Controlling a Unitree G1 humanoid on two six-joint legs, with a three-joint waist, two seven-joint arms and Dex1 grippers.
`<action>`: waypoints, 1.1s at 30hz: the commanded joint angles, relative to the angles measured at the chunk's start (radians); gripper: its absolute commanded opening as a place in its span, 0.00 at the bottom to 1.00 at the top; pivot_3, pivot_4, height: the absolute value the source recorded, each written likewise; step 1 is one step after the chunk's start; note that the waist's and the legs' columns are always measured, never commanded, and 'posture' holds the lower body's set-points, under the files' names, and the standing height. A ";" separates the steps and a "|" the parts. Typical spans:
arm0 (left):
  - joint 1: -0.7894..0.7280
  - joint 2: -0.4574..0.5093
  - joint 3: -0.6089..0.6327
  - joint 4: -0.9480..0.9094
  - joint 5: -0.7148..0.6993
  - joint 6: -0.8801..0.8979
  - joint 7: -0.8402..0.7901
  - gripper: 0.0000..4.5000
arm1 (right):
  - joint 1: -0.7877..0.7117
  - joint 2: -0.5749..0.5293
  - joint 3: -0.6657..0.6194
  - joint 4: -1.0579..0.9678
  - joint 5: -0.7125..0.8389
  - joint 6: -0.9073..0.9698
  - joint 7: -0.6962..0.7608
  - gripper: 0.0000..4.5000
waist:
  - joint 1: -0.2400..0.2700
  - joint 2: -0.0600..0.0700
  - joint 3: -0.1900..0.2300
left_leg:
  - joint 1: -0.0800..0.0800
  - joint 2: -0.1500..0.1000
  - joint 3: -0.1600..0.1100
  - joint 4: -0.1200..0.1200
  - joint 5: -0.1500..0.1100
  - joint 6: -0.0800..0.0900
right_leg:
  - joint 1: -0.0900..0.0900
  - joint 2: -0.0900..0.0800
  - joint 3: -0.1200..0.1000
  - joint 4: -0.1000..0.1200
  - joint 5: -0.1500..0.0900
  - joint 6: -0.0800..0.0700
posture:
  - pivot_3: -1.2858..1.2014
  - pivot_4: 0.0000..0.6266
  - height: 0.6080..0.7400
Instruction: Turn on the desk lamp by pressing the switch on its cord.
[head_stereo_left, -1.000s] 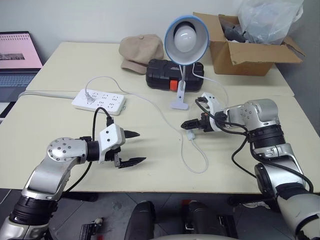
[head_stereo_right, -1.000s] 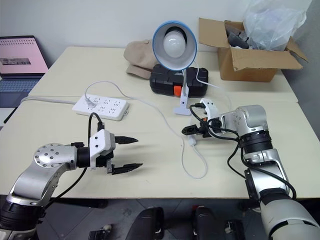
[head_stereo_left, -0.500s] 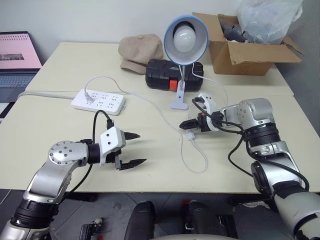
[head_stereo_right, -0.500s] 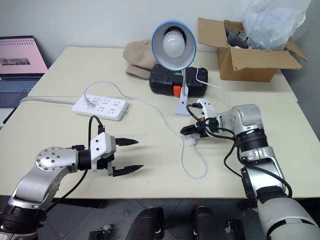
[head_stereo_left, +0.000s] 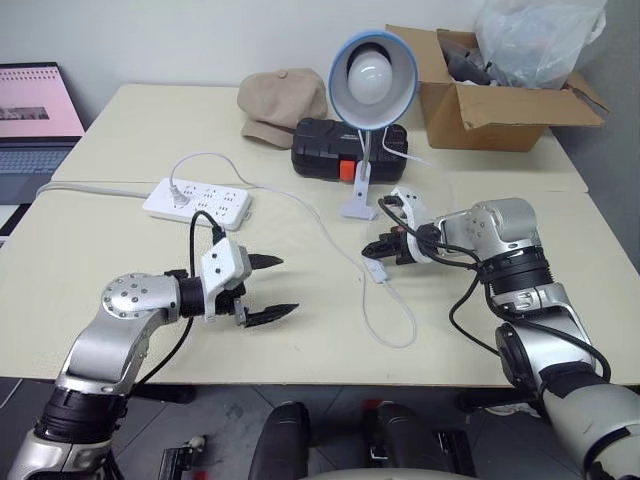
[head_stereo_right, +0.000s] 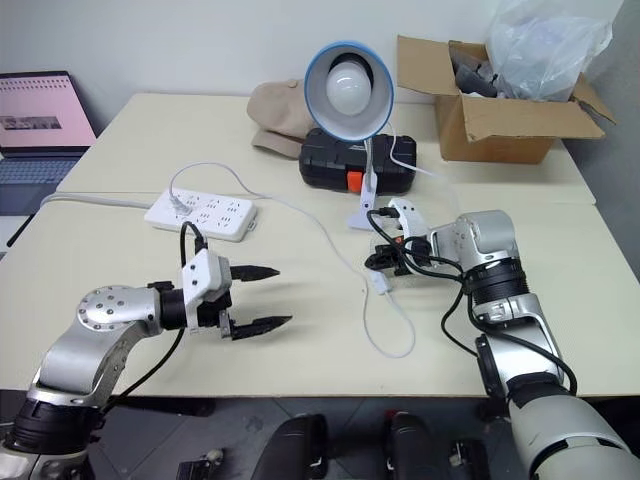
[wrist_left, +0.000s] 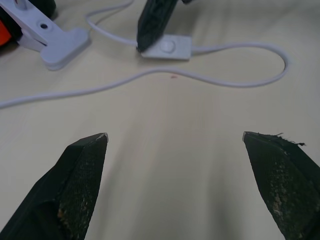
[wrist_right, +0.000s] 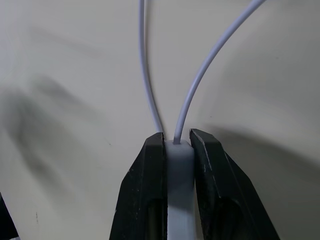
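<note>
The desk lamp (head_stereo_left: 372, 65), with its blue shade and white bulb, stands on a white clip base (head_stereo_left: 358, 205) mid-table. Its thin white cord (head_stereo_left: 400, 325) loops across the table in front of it. My right gripper (head_stereo_left: 378, 252) is just in front of the base, shut on the white inline switch (wrist_right: 180, 170); the black fingers (wrist_right: 145, 190) squeeze its two sides. In the left wrist view the switch (wrist_left: 170, 47) lies flat under that dark fingertip. My left gripper (head_stereo_left: 280, 288) hovers open over bare table, well to the left of the switch, holding nothing.
A white power strip (head_stereo_left: 197, 203) lies at the left with the cord plugged in. Behind the lamp sit a black case (head_stereo_left: 335, 148) and a beige cap (head_stereo_left: 280, 100). A cardboard box (head_stereo_left: 500, 95) stands at the back right, a laptop (head_stereo_left: 35, 110) far left.
My right gripper's fingers have closed from open onto the switch. The left gripper stays open and has barely shifted.
</note>
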 joint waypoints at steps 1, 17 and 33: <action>-0.053 -0.007 0.032 -0.022 -0.065 0.064 0.007 1.00 | -0.011 -0.015 -0.055 -0.065 0.024 -0.010 0.009 0.08 | 0.000 0.000 0.000 | 0.000 0.000 0.000 0.000 0.000 0.000 | 0.000 0.000 0.000 0.000 0.000 0.000 | 0.52 0.24 1.00; -0.309 -0.223 -0.007 0.020 -0.424 0.521 0.058 1.00 | 0.215 -0.088 -0.232 -0.601 0.343 -0.121 0.228 0.08 | -0.007 0.000 0.000 | 0.001 -0.001 -0.002 0.001 0.000 0.000 | 0.003 0.000 -0.001 -0.001 0.000 0.001 | 0.52 0.24 1.00; -0.353 -0.353 -0.019 0.076 -0.477 0.589 0.092 1.00 | 0.235 -0.124 -0.199 -0.684 0.440 -0.110 0.201 0.08 | -0.012 0.000 0.000 | 0.001 -0.001 -0.004 0.001 0.000 0.000 | 0.004 0.001 -0.001 -0.001 0.000 0.001 | 0.52 0.24 1.00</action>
